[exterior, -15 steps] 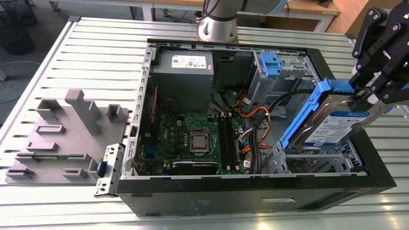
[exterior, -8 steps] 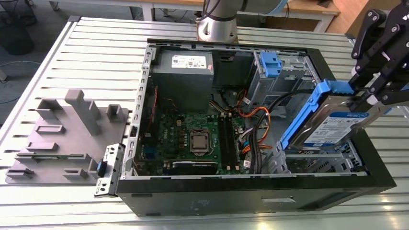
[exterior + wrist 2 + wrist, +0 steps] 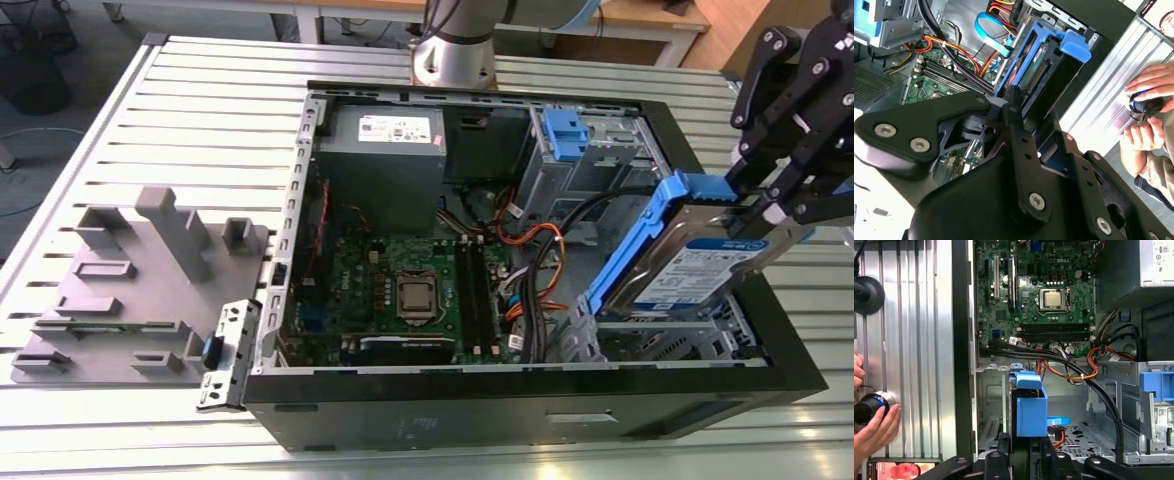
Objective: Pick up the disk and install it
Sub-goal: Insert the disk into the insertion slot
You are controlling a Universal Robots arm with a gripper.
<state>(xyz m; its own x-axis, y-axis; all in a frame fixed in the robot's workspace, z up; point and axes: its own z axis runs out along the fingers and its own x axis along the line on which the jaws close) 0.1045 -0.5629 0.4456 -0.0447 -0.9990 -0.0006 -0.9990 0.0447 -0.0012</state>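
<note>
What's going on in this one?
The arm's tool is clamped on the disk, holding it tilted over the open computer case, above the metal drive cage at the exterior view's right. The disk is not yet seated. A person's hand rests on a small round device on the table beside the case.
</note>
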